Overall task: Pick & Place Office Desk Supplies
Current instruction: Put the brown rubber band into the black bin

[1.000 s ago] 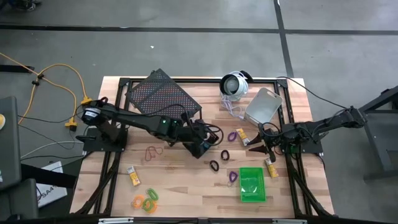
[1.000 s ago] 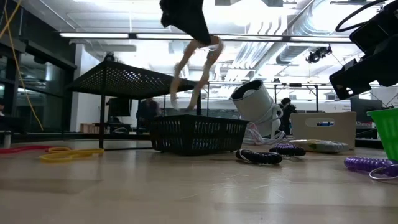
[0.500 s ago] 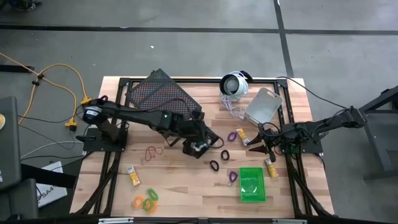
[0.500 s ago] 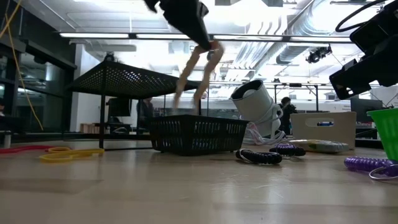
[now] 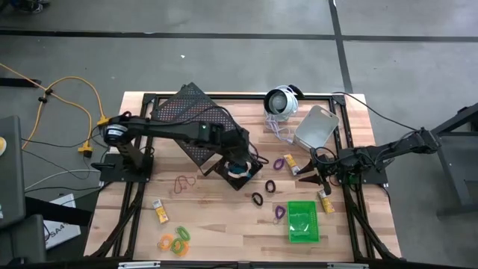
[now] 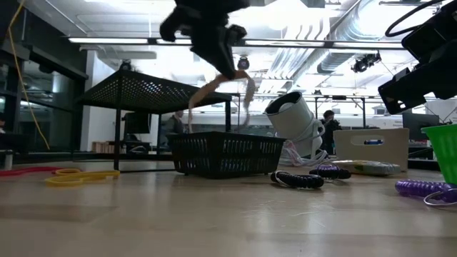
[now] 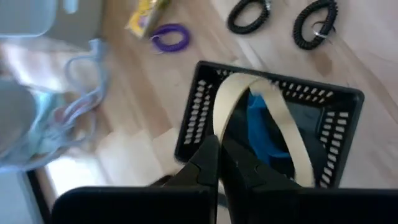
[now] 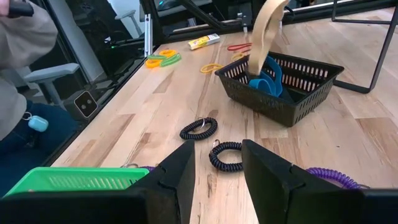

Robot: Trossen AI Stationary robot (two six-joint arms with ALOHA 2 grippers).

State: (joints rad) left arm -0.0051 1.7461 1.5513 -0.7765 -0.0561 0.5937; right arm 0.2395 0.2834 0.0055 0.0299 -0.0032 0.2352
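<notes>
Wooden table [image 5: 202, 224], centre frame. Left gripper [image 7: 219, 163] clamped on a tan loop [image 7: 231, 99] hanging over the black bin [image 5: 237, 173]; blue piece inside, probably loops. Right gripper [image 8: 225, 167] waits at right edge, jaws apart. Green bin [image 5: 302, 221] lower right. Seated person [image 8: 25, 74] beyond the table.

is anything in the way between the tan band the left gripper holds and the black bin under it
Nothing visible. The left gripper holds the tan band right over the black bin, whose open top holds only a blue loop.
</notes>
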